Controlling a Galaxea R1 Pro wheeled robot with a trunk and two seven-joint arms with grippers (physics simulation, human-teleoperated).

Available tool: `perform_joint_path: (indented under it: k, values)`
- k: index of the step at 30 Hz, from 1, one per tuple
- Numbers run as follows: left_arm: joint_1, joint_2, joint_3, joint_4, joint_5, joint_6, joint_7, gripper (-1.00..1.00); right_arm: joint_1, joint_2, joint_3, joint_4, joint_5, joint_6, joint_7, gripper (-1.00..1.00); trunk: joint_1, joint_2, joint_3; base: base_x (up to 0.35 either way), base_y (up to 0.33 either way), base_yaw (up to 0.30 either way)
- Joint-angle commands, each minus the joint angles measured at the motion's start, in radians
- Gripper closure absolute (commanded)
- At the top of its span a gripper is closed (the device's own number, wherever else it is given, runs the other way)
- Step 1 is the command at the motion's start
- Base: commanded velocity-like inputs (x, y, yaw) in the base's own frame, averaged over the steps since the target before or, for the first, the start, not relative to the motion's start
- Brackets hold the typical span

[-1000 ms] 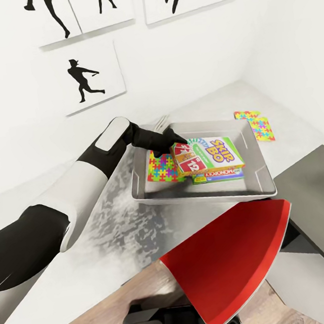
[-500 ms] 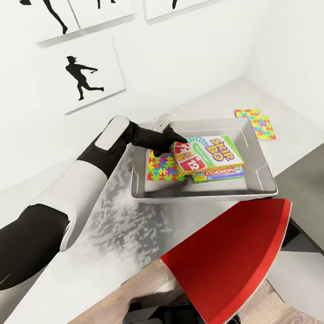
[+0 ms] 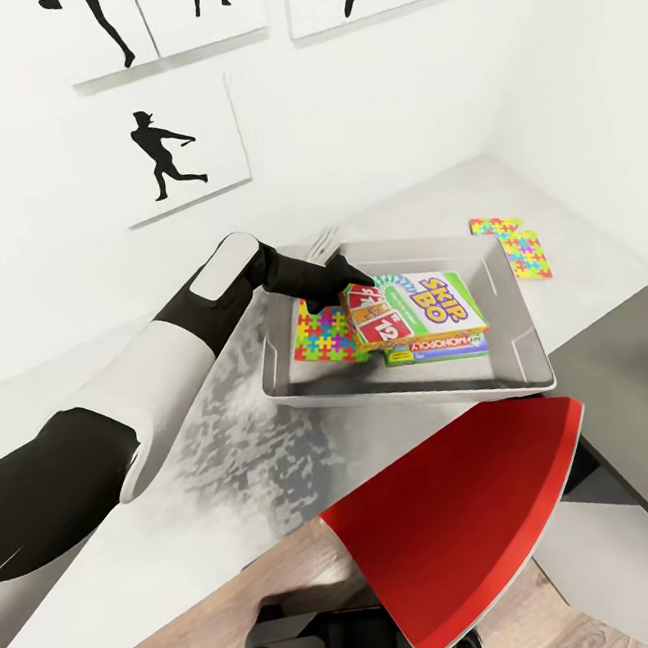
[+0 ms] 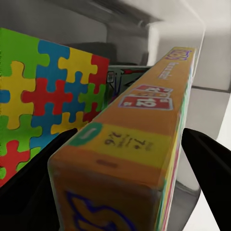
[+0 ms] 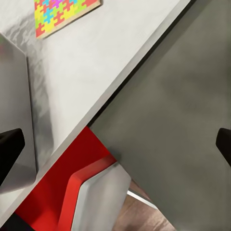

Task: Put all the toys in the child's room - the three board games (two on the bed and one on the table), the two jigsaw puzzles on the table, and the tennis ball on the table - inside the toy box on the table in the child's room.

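A: Your left end effector (image 3: 345, 286) is clamped on the Skip-Bo box (image 3: 418, 305), which sits atop the Monopoly box (image 3: 438, 348) inside the toy box (image 3: 412, 386), with one puzzle (image 3: 325, 336) beside it.

B: What's your risk?

A: Pull away before letting go and you could drag the stack, or tip the puzzle out. The second puzzle (image 3: 519, 246) lies on the table (image 3: 227, 446) farther right. Your right end effector (image 5: 115, 144) stands apart, empty.
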Motion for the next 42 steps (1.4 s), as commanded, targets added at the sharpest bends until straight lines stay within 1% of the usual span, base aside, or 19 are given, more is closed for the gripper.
perform_joint_path:
  k: [1,2,28,38,42]
  values:
    - [-0.001,0.000,-0.003,0.000,0.011,0.000,0.009,1.00,-0.001,0.000,-0.001,0.000,0.010,0.005,0.010,-1.00,0.001,-0.002,-0.001,0.000,0.000,0.000]
    - [-0.001,0.000,-0.003,0.000,0.011,0.000,0.010,-1.00,-0.001,0.000,-0.001,0.000,0.010,0.005,0.010,-1.00,0.001,-0.002,-0.001,0.000,0.000,0.000]
    - [-0.001,0.002,-0.002,-0.003,0.013,-0.001,0.013,-1.00,-0.001,0.000,-0.002,0.000,0.010,0.005,0.010,-1.00,0.001,-0.002,-0.001,0.000,0.000,0.000]
    - [-0.003,0.002,0.000,-0.017,0.021,0.001,0.014,-1.00,-0.001,0.000,-0.002,0.000,0.010,0.005,0.010,-1.00,0.001,-0.002,-0.001,0.000,0.000,0.000]
    - [-0.004,0.002,0.005,-0.019,0.028,0.002,0.030,-1.00,-0.001,0.000,-0.002,0.000,0.010,0.005,0.010,-1.00,0.001,-0.002,-0.001,0.000,0.000,0.000]
